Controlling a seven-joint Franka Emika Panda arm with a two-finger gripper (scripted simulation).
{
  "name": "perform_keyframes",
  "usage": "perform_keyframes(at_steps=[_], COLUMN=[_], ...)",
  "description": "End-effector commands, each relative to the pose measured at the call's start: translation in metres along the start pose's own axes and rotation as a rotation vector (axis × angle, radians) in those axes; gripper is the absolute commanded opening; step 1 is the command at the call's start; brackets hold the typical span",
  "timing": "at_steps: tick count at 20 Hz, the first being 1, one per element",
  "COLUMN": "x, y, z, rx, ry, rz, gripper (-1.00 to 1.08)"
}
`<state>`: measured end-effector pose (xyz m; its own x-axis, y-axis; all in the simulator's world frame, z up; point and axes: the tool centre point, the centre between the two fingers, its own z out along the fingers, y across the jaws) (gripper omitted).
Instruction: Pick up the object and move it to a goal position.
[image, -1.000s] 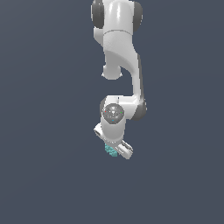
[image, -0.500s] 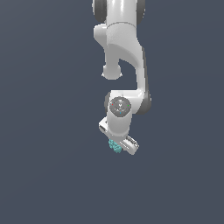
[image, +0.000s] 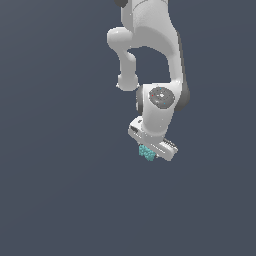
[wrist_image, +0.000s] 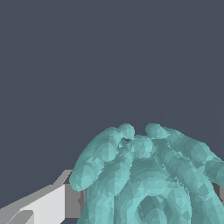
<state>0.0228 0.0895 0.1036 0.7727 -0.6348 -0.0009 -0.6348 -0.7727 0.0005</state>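
The object is a tiny teal knobbly piece that sticks out just under the white hand of the arm in the exterior view. My gripper is shut on it, and the fingers are mostly hidden behind the hand's body. In the wrist view the object looms large as a cluster of teal lobes and rings. One grey finger shows beside it, touching its side; a sliver of the other finger shows at the right edge, on the object's other side. The object hangs in the gripper, off any surface.
A plain dark blue-grey backdrop fills both views. The white arm reaches down from the exterior view's top edge to the hand.
The arm has shifted toward the exterior view's right, carrying the object with it. The grip on the object looks unchanged.
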Motion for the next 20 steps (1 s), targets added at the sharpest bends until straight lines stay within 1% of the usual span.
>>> perform_keyframes(at_steps=[1, 7, 11, 16, 20], x=[-0.024, -0.076, -0.103, -0.123, -0.129], y=[-0.007, -0.023, -0.032, -0.040, -0.042], z=[-0.016, -0.050, -0.069, -0.083, -0.087], rx=[0.001, 0.000, 0.000, 0.000, 0.000], ry=[0.000, 0.001, 0.001, 0.002, 0.002], rz=[0.000, -0.001, -0.001, 0.000, 0.000], gripper=[-1.00, -1.00, -1.00, -1.00, -1.00])
